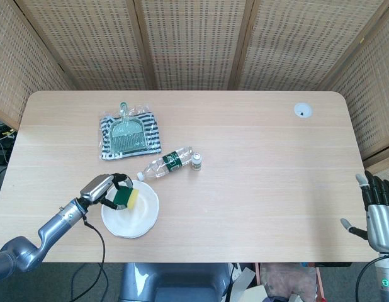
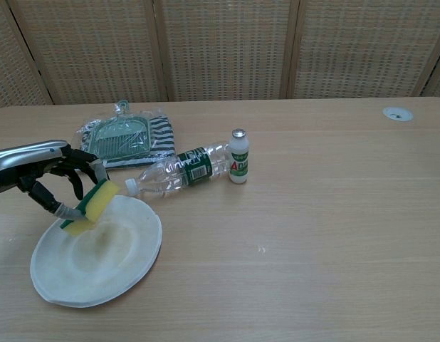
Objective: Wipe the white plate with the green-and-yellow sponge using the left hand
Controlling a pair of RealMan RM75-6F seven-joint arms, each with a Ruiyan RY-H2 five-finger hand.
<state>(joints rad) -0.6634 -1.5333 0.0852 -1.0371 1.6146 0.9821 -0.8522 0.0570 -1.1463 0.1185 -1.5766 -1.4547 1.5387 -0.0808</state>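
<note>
Your fingers (image 2: 74, 173) on the left hand (image 2: 42, 171) curl around the green-and-yellow sponge (image 2: 94, 206), gripping it with its yellow face tilted down over the upper left rim of the white plate (image 2: 120, 267); you cannot tell from either view whether it touches. The table (image 1: 257, 157) fills much of the frame. At upper left lies the bagged dustpan (image 1: 126, 135). The plate sits at lower left. Just above it, a clear bottle (image 2: 179, 173) lies on its side, with a small white bottle (image 2: 238, 157) upright beside it. Your right hand (image 1: 378, 214), at the lower right edge, holds nothing, fingers spread apart.
</note>
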